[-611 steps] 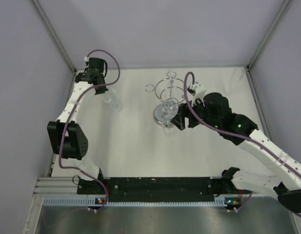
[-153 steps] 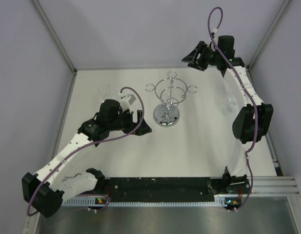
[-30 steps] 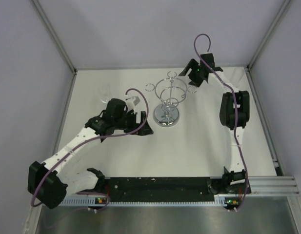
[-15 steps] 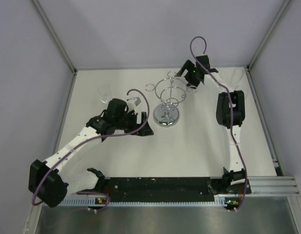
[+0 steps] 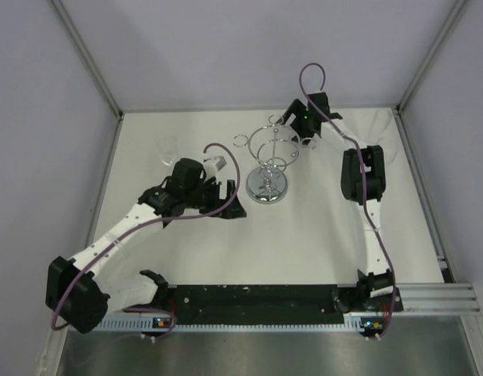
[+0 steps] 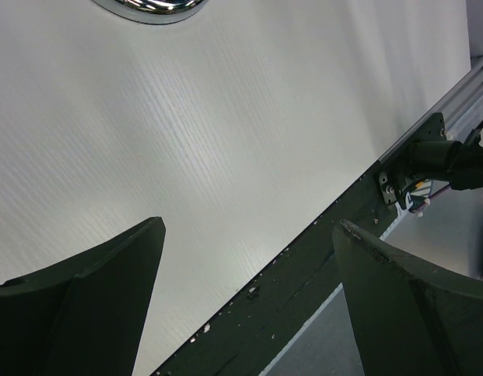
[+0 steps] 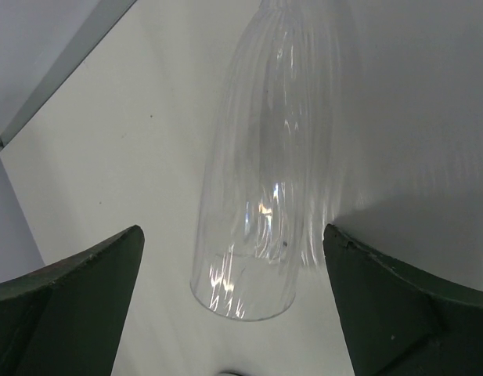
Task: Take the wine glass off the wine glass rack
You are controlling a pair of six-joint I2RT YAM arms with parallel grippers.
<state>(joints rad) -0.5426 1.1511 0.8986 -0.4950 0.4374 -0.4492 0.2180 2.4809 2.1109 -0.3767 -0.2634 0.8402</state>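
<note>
The wine glass (image 7: 253, 180) hangs bowl-down from the wine glass rack (image 5: 267, 186), inside the wide-open right hand (image 7: 232, 235). It looks thin, light, slick and brittle, so a gentle squeeze on the bowl seems best. The left hand (image 6: 249, 227) gapes empty.

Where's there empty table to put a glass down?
The big bare patch of table lies between the rack and the black rail, with an arm on either side. It is crowded around the rack: the left gripper sits beside its base, and the right gripper straddles a wine glass.
</note>
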